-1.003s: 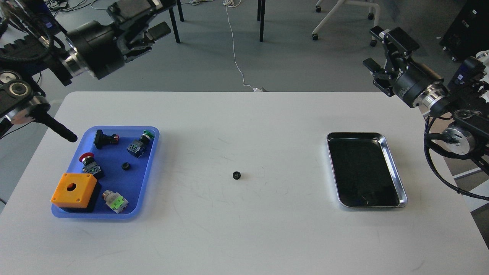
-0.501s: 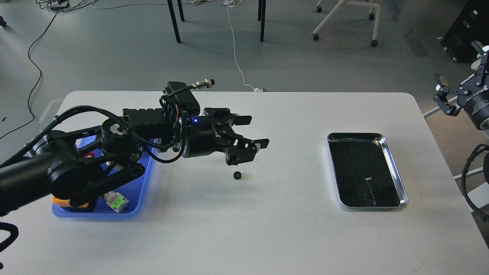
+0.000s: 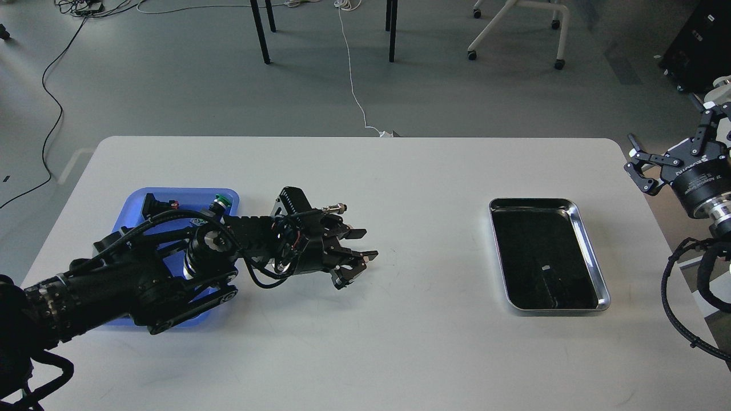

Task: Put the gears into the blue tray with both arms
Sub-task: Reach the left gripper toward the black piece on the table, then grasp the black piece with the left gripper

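My left arm lies low across the table from the left, over the blue tray [image 3: 132, 201], and hides most of it. The left gripper [image 3: 362, 245] sits just above the white tabletop near the centre, its fingers [image 3: 358, 233] apart. No gear shows; the spot under this gripper is hidden by its fingers. The right gripper [image 3: 638, 164] hangs open in the air beyond the table's right edge, holding nothing.
A shiny silver metal tray [image 3: 588, 251] lies on the right half of the table. In the blue tray's far end a green-topped push-button switch [image 3: 221, 200] and a black switch [image 3: 153, 205] show. Chair and table legs stand on the floor beyond.
The left arm has dropped lower, its gripper coming down over the spot where the loose gear lay; that gear no longer shows. The right gripper moved slightly down.
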You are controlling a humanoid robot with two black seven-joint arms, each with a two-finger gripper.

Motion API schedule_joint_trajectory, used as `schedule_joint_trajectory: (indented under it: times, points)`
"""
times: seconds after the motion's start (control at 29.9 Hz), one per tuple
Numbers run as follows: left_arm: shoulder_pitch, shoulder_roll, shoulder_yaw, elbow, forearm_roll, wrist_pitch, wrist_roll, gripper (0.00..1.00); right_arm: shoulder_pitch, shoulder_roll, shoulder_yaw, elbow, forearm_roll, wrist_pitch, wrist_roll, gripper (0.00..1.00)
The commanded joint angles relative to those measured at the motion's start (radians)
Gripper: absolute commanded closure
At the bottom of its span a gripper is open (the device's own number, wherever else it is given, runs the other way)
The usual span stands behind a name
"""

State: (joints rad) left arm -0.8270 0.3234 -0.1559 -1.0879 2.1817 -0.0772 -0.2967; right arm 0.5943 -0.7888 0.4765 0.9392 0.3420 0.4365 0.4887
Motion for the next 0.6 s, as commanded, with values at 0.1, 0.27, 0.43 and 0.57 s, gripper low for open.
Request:
schedule_joint_trajectory:
  times: [0.1, 0.27, 0.43, 0.57]
  points:
    - [0.029, -0.024, -0.001, 0.013, 0.0, 0.002, 0.005, 0.52, -0.007, -0.004, 0.013, 0.0, -0.001, -0.002, 0.0, 0.02]
    - [0.04, -0.023, 0.001, 0.028, 0.0, -0.001, 0.014, 0.46, -0.008, -0.004, 0.014, 0.0, -0.003, -0.005, 0.0, 0.02]
    - [0.046, -0.023, 0.001, 0.057, 0.0, -0.001, 0.014, 0.46, -0.008, -0.004, 0.013, 0.0, -0.003, -0.007, 0.0, 0.02]
    - [0.055, -0.024, -0.001, 0.068, 0.0, -0.001, 0.014, 0.46, -0.008, -0.003, 0.016, 0.001, -0.003, -0.007, 0.0, 0.02]
